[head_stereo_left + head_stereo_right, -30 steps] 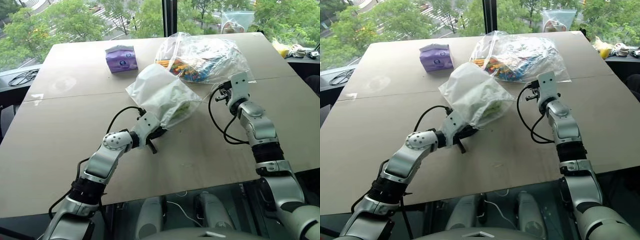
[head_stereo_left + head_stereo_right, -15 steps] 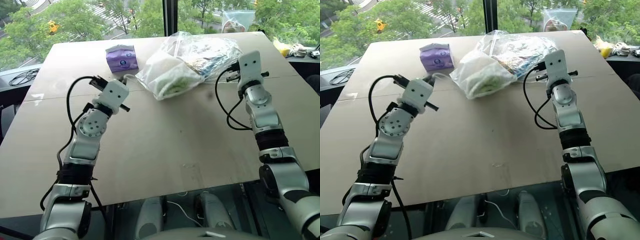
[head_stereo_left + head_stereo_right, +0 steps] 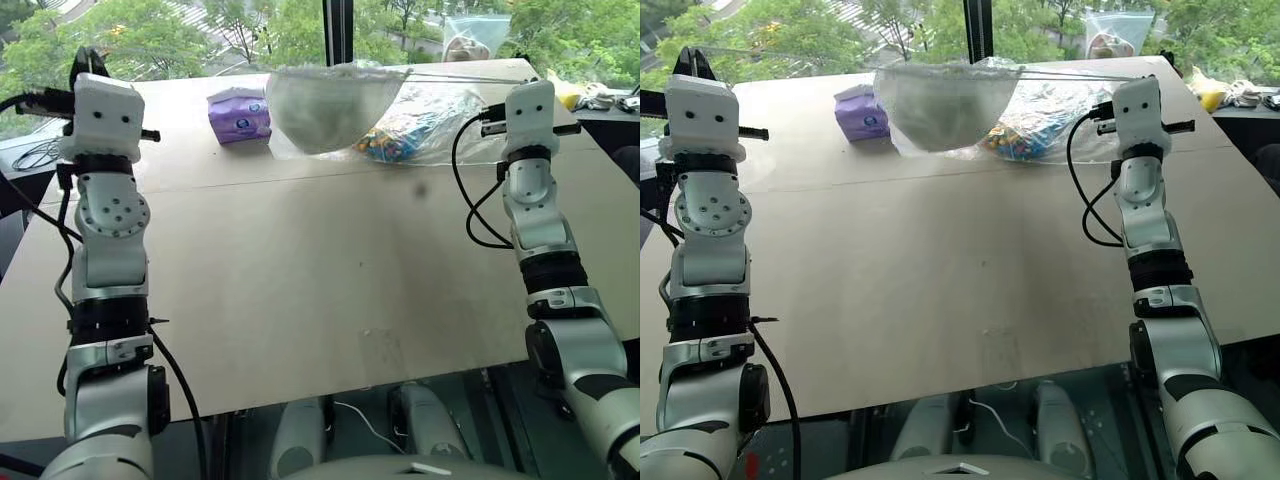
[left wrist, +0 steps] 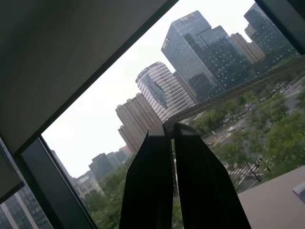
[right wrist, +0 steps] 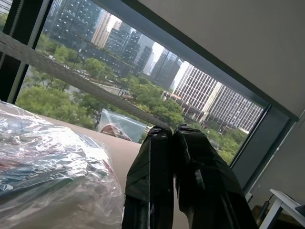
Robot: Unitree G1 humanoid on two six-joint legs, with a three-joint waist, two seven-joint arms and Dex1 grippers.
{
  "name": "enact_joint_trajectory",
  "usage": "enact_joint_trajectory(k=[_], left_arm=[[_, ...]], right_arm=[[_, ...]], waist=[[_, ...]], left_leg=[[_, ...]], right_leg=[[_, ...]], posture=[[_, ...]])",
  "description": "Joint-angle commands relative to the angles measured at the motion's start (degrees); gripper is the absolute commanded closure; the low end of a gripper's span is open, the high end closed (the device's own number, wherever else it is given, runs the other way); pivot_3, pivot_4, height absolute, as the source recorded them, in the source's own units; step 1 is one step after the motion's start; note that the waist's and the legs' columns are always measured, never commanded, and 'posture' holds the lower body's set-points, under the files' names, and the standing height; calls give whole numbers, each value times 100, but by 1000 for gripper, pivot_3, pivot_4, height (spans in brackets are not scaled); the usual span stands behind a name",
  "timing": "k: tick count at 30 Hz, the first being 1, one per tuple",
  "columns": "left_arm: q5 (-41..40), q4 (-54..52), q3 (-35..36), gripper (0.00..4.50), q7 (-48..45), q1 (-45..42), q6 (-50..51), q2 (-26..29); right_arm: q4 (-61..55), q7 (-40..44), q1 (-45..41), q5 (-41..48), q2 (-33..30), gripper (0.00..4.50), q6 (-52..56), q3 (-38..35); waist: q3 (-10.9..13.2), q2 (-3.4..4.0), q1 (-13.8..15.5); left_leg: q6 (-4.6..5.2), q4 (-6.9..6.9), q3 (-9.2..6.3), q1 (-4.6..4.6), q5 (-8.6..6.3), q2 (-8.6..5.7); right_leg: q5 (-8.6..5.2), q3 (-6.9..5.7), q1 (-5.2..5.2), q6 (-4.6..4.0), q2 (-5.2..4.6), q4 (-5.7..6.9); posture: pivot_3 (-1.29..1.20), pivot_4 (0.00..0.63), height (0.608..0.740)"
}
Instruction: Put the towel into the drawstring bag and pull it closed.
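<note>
Drawstring bag [image 3: 325, 100] hanging above table, both tools [image 4: 170, 131] [image 5: 172, 133] shut on its taut cords

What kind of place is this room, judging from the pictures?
Probably an upper-floor office or lab in a city: floor-to-ceiling windows overlook treetops, high-rise towers stand outside, and a plain work table fills the room.

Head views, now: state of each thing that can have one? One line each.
drawstring bag: hanging above the table, mouth cinched, cord taut to both sides
towel: inside the drawstring bag
left gripper: shut, raised on the left
right gripper: shut, raised on the right
clear plastic bag: lying on the table, full of colourful items
purple packet: lying on the table
</note>
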Motion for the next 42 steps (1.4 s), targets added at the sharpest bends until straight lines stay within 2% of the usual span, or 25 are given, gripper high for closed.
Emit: enact_joint_trajectory(k=[1,7,11,14,19,23,27,32,35,36,37,38,39,40,42], left_arm=[[-223,-12,616,4388,379,21,276,11],[-712,283,1174,4388,751,43,735,-179],[-1194,547,1711,4388,1173,36,1149,-380],[-1391,637,1854,4388,1324,72,1223,-423],[-1771,686,2130,4388,1439,-65,1294,-638],[-1829,727,1980,4388,1299,-73,1282,-624],[-1960,827,1799,4388,997,-106,1294,-672],[-2237,833,1385,4388,171,-74,1486,-738],[-2330,551,891,4500,-732,127,1587,-701],[-2343,430,715,4260,-1038,228,1632,-664],[-2371,324,615,4021,-1246,317,1681,-643],[-2439,217,559,3710,-1440,411,1750,-632],[-2519,103,510,3432,-1657,534,1881,-596],[-2598,3,483,2955,-1857,639,2009,-566],[-2861,-324,321,2203,-2558,962,2348,-441]], right_arm=[[17,-351,-47,200,-115,4500,157,-508],[159,-783,8,605,-39,4500,500,-909],[229,-1243,37,1145,75,4500,821,-1482],[292,-1468,46,1567,169,4500,996,-1858],[305,-1432,82,1759,276,4500,1199,-2059],[312,-587,-56,1997,462,4500,1430,-1792],[-124,1027,6,2266,799,4500,2223,-1017],[-1030,2722,474,2189,491,4500,2982,9],[-1524,3741,819,2213,-34,3426,3316,443],[-1659,4033,948,2192,-243,2950,3315,545],[-1736,4186,1041,2130,-405,2709,3269,599],[-1716,4220,1092,2051,-564,2125,3252,583],[-1631,4264,1122,2016,-745,1880,3259,508],[-1577,4320,1149,1998,-884,1340,3276,443],[-1601,4602,1281,2046,-1187,1229,3255,349]], waist=[[0,0,1],[-1,-1,1],[-2,-3,1],[-8,-13,7],[-9,-15,5],[-9,-14,-41],[-9,-15,-140],[-9,-15,-93],[-10,-17,-9],[-11,-18,13],[-11,-18,27],[-11,-18,26],[-11,-18,18],[-11,-18,17],[-11,-18,0]], left_leg=[[0,0,-1,0,0,0],[-1,2,1,2,0,1],[-1,3,0,2,1,1],[-1,4,-2,2,1,5],[-1,3,-1,1,0,-1],[16,19,-3,9,-8,2],[25,31,-4,9,-10,5],[26,38,-11,6,-10,7],[27,41,-18,-5,-11,2],[27,41,-16,-5,-11,0],[29,41,-16,-9,-12,0],[31,41,-16,-11,-14,-1],[33,41,-14,-11,-15,0],[34,42,-13,-11,-15,-1],[35,42,-12,-6,-16,0]], right_leg=[[0,0,0,0,0,0],[1,1,2,1,0,0],[2,1,3,3,0,0],[3,1,5,4,0,1],[7,2,7,11,-3,-6],[23,4,13,17,7,1],[31,4,16,18,7,6],[31,1,14,17,9,20],[31,-5,15,18,1,15],[31,-5,16,18,-1,8],[32,-5,18,20,-1,-3],[32,-5,19,21,-1,-10],[32,-4,19,21,-1,-12],[32,-4,18,21,0,-13],[33,-3,17,21,2,-10]], posture=[[0,150,740],[0,150,740],[0,150,740],[0,150,740],[0,150,740],[0,150,740],[0,150,740],[0,150,740],[0,150,740],[0,150,740],[0,150,740],[0,150,740],[0,150,740],[0,150,740],[0,150,740]])
